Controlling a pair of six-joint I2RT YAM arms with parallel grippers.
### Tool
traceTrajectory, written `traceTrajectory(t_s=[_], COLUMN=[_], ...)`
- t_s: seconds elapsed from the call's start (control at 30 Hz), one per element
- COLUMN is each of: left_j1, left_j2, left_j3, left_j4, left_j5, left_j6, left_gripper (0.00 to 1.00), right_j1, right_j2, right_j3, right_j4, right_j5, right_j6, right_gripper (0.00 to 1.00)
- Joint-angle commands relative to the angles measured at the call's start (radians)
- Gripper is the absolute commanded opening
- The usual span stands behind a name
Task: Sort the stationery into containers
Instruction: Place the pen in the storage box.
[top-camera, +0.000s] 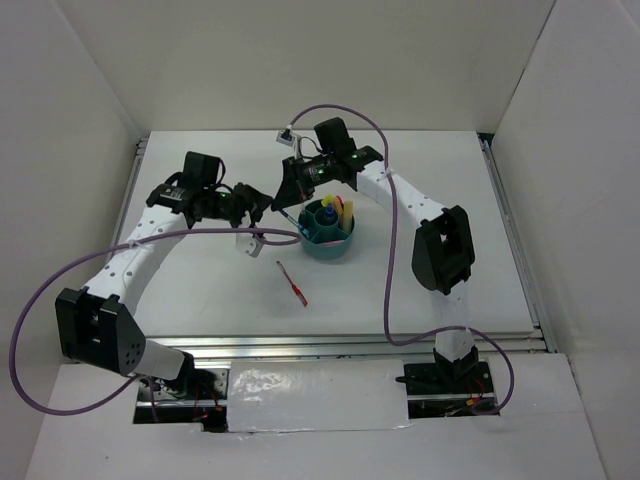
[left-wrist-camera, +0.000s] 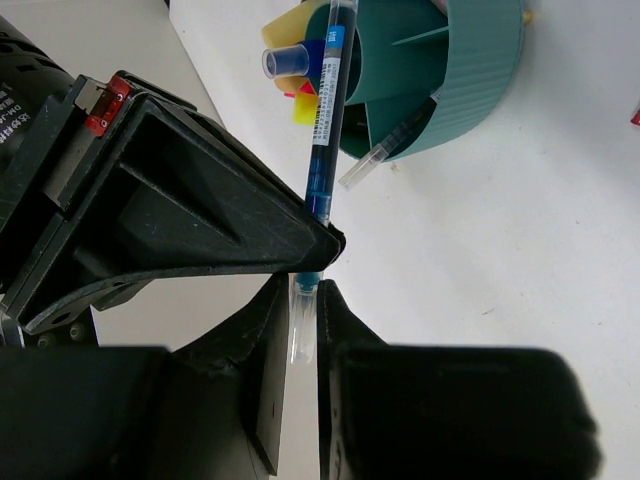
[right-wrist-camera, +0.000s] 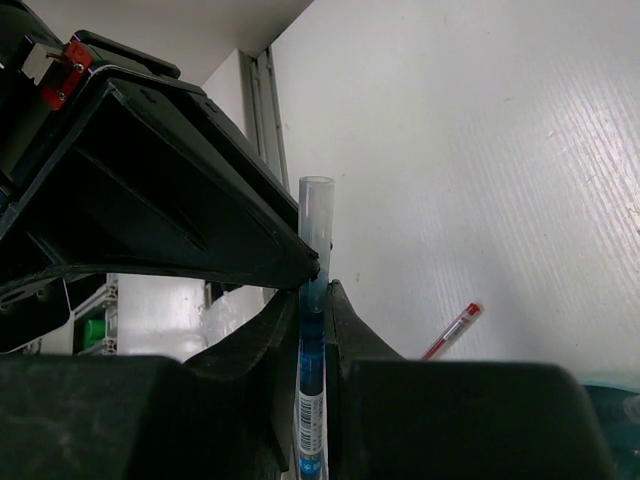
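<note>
Near the middle of the top view, standing on the white table (top-camera: 200, 290): the teal organiser bowl (top-camera: 330, 250), with a yellow marker (top-camera: 347, 212) and a pink marker (top-camera: 338, 204) upright inside, and a small blue-capped bottle (top-camera: 325, 213) about in its middle. Just left of the bowl, the left gripper (left-wrist-camera: 305, 288), starting to open around the clear cap end of a blue pen (left-wrist-camera: 322, 150); far end of this pen reaching over the bowl at the top of the left wrist view. At the upper left of the bowl, the right gripper (right-wrist-camera: 313, 288), pinched closed on the same blue pen (right-wrist-camera: 316, 215), clear end sticking out past the fingers. Lying flat on the table below and left of the bowl, apart from it: a thin red pen (top-camera: 293, 283). Leaning out of one compartment, one more clear-ended pen (left-wrist-camera: 385, 140).
</note>
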Motion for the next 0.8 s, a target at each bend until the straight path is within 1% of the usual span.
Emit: traceTrajectory(t_s=[0.0, 0.03, 0.07, 0.1, 0.13, 0.17, 0.2, 0.23, 0.27, 0.3, 0.33, 0.37, 0.4, 0.43, 0.47, 0.5, 0.57, 0.6, 0.63, 0.67, 0.7, 0.73, 0.77], left_j1=[-0.021, -0.021, -0.021, -0.021, -0.021, -0.021, -0.021, -0.021, -0.021, -0.021, -0.021, -0.022, -0.022, -0.022, -0.022, -0.024, -0.03, -0.034, -0.039, -0.045, -0.059, -0.062, -0.064], left_j2=[-0.003, -0.011, -0.026, -0.037, -0.051, -0.074, -0.083, -0.092, -0.114, -0.124, -0.153, -0.172, -0.189, -0.225, -0.244, -0.262, -0.309, -0.321, -0.336, -0.341, -0.341, -0.324, -0.31], left_j3=[0.004, -0.019, -0.036, -0.053, -0.087, -0.102, -0.111, -0.127, -0.133, -0.15, -0.16, -0.174, -0.202, -0.213, -0.225, -0.251, -0.274, -0.291, -0.296, -0.296, -0.285, -0.273, -0.256], left_j4=[0.071, 0.094, 0.124, 0.163, 0.244, 0.273, 0.298, 0.321, 0.355, 0.369, 0.407, 0.427, 0.447, 0.461, 0.48, 0.491, 0.537, 0.551, 0.565, 0.577, 0.596, 0.597, 0.597], left_j5=[0.098, 0.11, 0.122, 0.13, 0.13, 0.13, 0.118, 0.115, 0.107, 0.094, 0.09, 0.081, 0.058, 0.044, 0.028, -0.01, -0.061, -0.092, -0.167, -0.213, -0.262, -0.364, -0.409], left_j6=[1.03, 0.98, 0.949, 0.914, 0.838, 0.806, 0.773, 0.706, 0.676, 0.606, 0.566, 0.526, 0.424, 0.372, 0.323, 0.214, 0.081, -0.061, -0.141, -0.215, -0.393, -0.486, -0.572], left_gripper=[0.21, 0.3, 0.48, 0.6, 0.76, 0.84, 0.87, 0.92, 0.99, 0.99, 0.99, 0.99, 0.99, 0.99, 0.99, 0.99, 0.99, 0.99, 0.99, 0.99, 0.99, 0.99, 0.99], right_j1=[0.01, 0.009, 0.002, -0.004, -0.013, -0.034, -0.05, -0.066, -0.079, -0.097, -0.105, -0.111, -0.12, -0.122, -0.123, -0.122, -0.111, -0.091, -0.079, -0.064, -0.03, -0.012, 0.008], right_j2=[-0.008, -0.02, -0.03, -0.043, -0.073, -0.098, -0.125, -0.188, -0.222, -0.248, -0.292, -0.316, -0.333, -0.369, -0.388, -0.423, -0.461, -0.497, -0.515, -0.524, -0.546, -0.552, -0.555], right_j3=[0.035, 0.025, 0.019, 0.007, -0.031, -0.066, -0.108, -0.211, -0.26, -0.298, -0.353, -0.375, -0.393, -0.438, -0.462, -0.513, -0.57, -0.634, -0.663, -0.689, -0.737, -0.76, -0.777], right_j4=[0.01, 0.016, 0.041, 0.065, 0.099, 0.198, 0.273, 0.352, 0.489, 0.563, 0.646, 0.676, 0.708, 0.736, 0.801, 0.829, 0.909, 0.941, 1.001, 1.025, 1.047, 1.091, 1.113], right_j5=[-0.001, 0.006, 0.017, 0.044, 0.06, 0.077, 0.119, 0.149, 0.184, 0.247, 0.275, 0.304, 0.372, 0.402, 0.437, 0.512, 0.586, 0.63, 0.714, 0.755, 0.799, 0.883, 0.919], right_j6=[-0.024, -0.024, -0.02, -0.012, 0.03, 0.064, 0.103, 0.144, 0.204, 0.221, 0.229, 0.245, 0.255, 0.264, 0.279, 0.284, 0.272, 0.246, 0.224, 0.198, 0.153, 0.135, 0.112], right_gripper=[0.0, 0.0, 0.0, 0.0, 0.0, 0.0, 0.0, 0.0, 0.0, 0.0, 0.0, 0.0, 0.0, 0.0, 0.0, 0.0, 0.0, 0.0, 0.0, 0.0, 0.0, 0.0, 0.0])
